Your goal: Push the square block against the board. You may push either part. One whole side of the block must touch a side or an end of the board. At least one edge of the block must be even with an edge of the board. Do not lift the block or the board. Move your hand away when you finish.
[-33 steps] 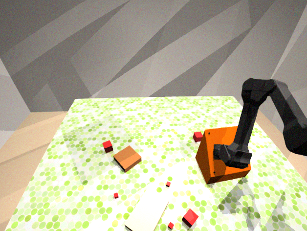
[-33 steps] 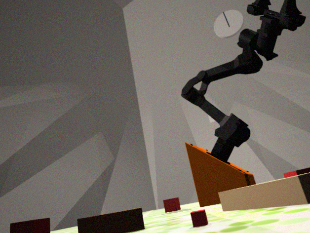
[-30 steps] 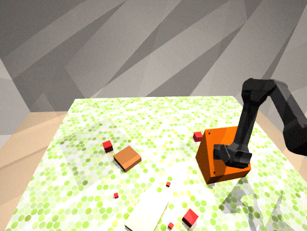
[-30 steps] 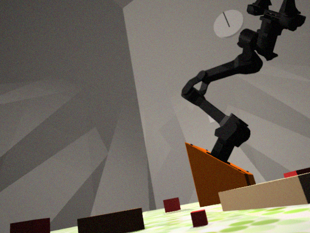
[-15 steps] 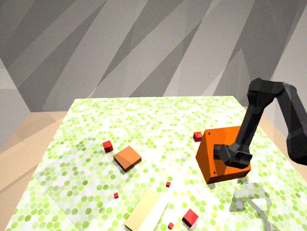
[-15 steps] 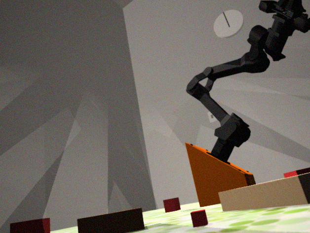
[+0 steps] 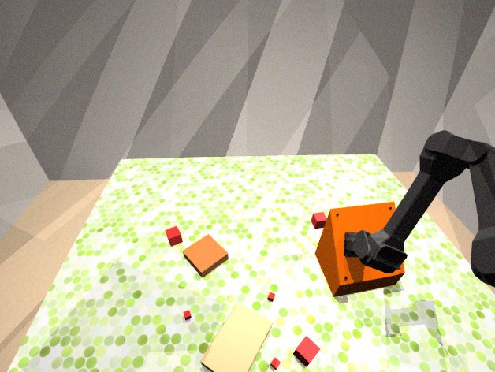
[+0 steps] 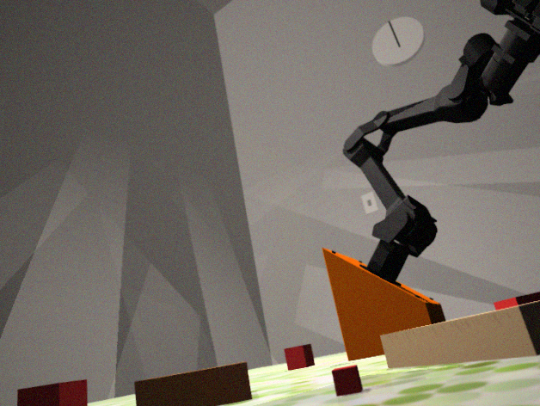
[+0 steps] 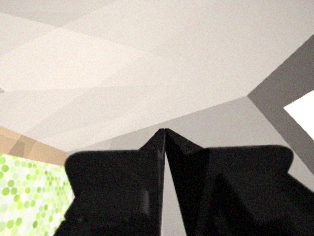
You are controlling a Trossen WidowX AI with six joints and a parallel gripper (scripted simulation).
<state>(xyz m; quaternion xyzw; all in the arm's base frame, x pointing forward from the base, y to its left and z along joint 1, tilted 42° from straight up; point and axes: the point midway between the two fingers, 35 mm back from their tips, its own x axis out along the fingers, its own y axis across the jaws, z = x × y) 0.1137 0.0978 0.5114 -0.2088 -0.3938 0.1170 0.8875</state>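
The square block (image 7: 205, 252) (image 8: 193, 386), orange-brown on top, lies flat on the table, left of centre in the top view. The board (image 7: 238, 339) (image 8: 458, 341), pale wood and longer, lies flat nearer that camera and a little to the right, its near end cut off by the frame. The two are apart, with a clear gap, and are turned differently. My gripper (image 9: 164, 133) is shut with nothing between the fingertips. It is raised high, away from both parts. Its fingertips are outside the top and exterior views.
An orange wedge-shaped stand (image 7: 362, 219) (image 8: 375, 322) carries the arm at the right. A red cube (image 7: 173, 235) is close beside the block. Another red cube (image 7: 306, 350) is right of the board, and one (image 7: 318, 220) is by the stand. Small red cubes (image 7: 271, 296) (image 7: 187, 314) (image 7: 275, 362) lie around the board.
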